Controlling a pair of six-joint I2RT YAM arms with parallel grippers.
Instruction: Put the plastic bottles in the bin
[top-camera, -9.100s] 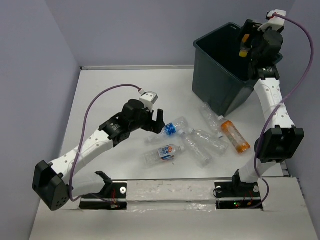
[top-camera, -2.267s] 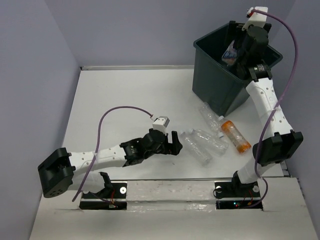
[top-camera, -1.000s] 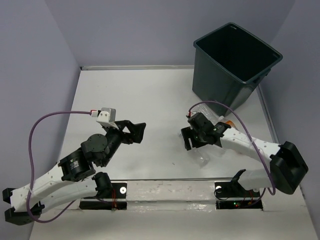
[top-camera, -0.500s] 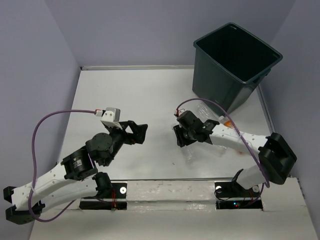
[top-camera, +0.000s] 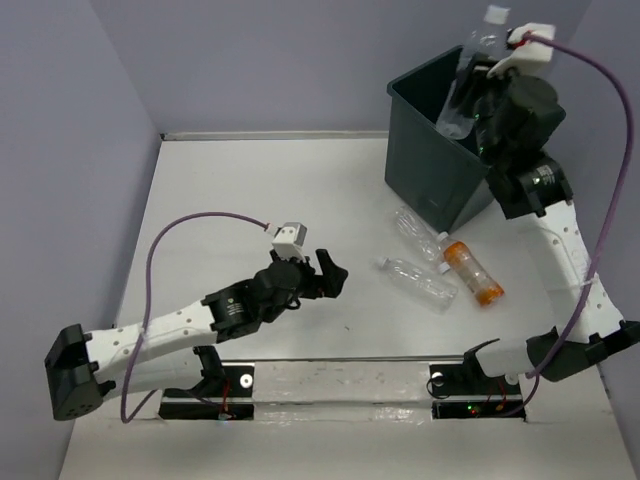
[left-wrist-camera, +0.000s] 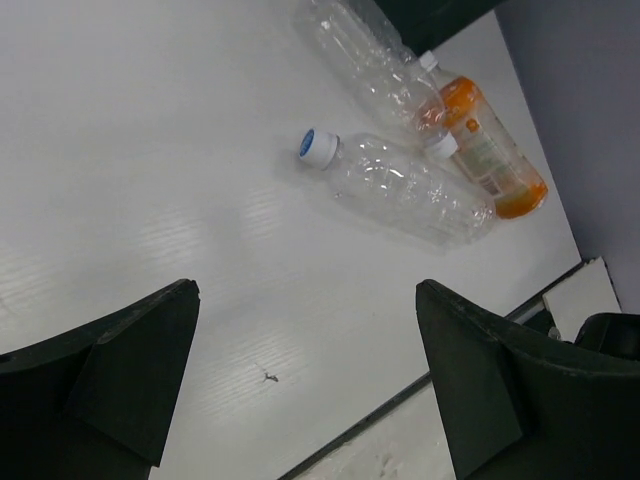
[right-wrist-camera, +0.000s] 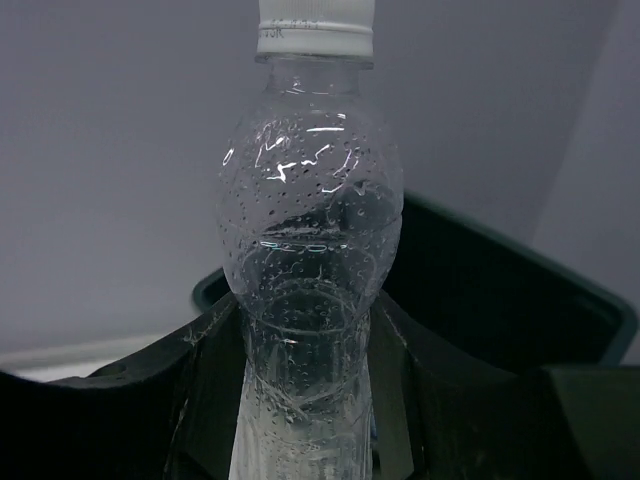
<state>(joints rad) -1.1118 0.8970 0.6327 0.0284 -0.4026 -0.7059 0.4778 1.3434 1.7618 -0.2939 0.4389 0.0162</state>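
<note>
The held bottle (right-wrist-camera: 310, 230) is clear, white-capped and apparently empty. It stands cap-up between the fingers of the right gripper (right-wrist-camera: 305, 430), which is clamped on its lower body. The bin (top-camera: 432, 170) lies beneath and just beyond that gripper, so the bottle hangs over the open mouth, not yet inside. A bottle like this should weigh next to nothing. Its thin wall will probably dent under a hard squeeze, and the smooth, droplet-speckled plastic may be slippery. The narrower waist below the bulge looks the soundest place to hold — roughly where the fingers sit now. If let go, it should take no harm from the fall.

Three more bottles lie on their sides on the table (top-camera: 250, 190), all ahead of the left gripper (left-wrist-camera: 305, 370) and off toward its right finger. The nearest is a capped clear bottle (left-wrist-camera: 400, 185), lying crosswise to the reach with its cap toward the gripper's middle. Farther out is a second clear bottle (left-wrist-camera: 365, 50), and beside both lies an orange bottle (left-wrist-camera: 485, 150), the three packed close together. Whether the orange one holds liquid, and so weighs more, cannot be told. The mid-body suits each of them.

The left gripper's jaws stand wide apart — nothing between them, touching nothing, poised above bare table short of the nearest bottle.
</note>
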